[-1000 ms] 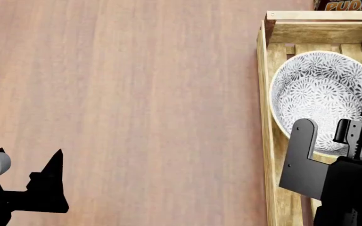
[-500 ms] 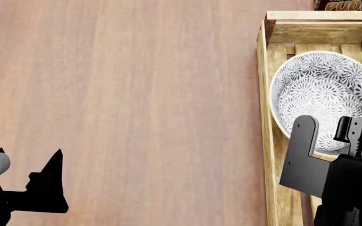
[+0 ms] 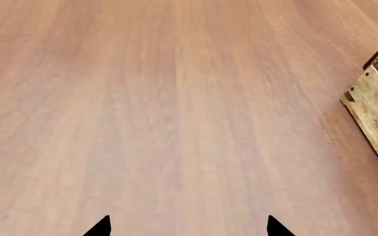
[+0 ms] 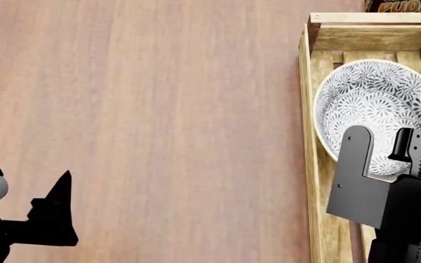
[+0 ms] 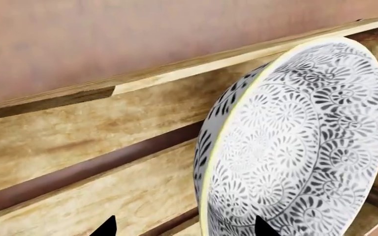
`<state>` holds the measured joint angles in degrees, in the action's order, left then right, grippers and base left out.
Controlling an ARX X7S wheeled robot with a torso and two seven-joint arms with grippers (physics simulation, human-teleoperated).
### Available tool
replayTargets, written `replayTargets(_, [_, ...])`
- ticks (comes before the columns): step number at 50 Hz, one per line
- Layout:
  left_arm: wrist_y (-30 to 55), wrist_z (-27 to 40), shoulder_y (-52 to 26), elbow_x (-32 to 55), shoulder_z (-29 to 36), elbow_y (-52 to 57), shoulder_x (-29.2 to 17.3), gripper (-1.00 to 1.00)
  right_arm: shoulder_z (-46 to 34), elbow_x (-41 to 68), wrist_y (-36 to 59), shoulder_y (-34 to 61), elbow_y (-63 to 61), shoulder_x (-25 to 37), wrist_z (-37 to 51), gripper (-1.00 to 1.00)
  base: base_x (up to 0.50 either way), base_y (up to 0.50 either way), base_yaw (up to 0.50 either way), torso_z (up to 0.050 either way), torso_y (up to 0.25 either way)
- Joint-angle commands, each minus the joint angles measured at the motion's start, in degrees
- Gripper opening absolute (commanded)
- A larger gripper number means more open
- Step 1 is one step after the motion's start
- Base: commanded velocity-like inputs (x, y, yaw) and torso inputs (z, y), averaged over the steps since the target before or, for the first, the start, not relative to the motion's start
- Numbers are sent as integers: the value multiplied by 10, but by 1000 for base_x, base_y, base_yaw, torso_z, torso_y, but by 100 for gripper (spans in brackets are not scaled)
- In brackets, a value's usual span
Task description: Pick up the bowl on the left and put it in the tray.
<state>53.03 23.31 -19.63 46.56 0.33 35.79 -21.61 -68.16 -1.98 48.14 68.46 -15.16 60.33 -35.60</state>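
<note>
1. 2 grippers in view: the right gripper hangs over the near edge of the bowl, the left gripper sits well apart over the bare table.
2. Bowl location: already inside the tray, resting on the slatted bottom near the tray's far end, seemingly tilted and leaning toward the left wall. A pudding box sits just beyond the tray's far end.
3. Right gripper state: fingers spread apart, nothing between them. The right wrist view shows the 2 tips at the frame edge with the bowl ahead of them and free; the bowl's rim looks clear of both tips, though contact at the near rim is hard to rule out.
4. Left gripper state: tips apart, holding nothing, only table and a tray corner in its view.
5. Step in hand, as a judgement: release phase, placement looks essentially done.
6. Next move calls for: lifting the right gripper straight up and back, clear of the rim, without nudging the bowl or the tray wall.
</note>
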Motion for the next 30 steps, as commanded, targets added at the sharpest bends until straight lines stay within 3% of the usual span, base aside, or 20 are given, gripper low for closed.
replayTargets(1, [5, 6, -3, 12, -4, 12, -2, 100, 8, 14, 27, 21, -68, 32, -43, 100, 0, 0, 0, 0, 0])
replayTargets(30, [24, 30, 1, 55, -18, 45, -5, 100, 48, 14, 113, 105, -294, 121, -133, 100, 0, 0, 0, 0, 0])
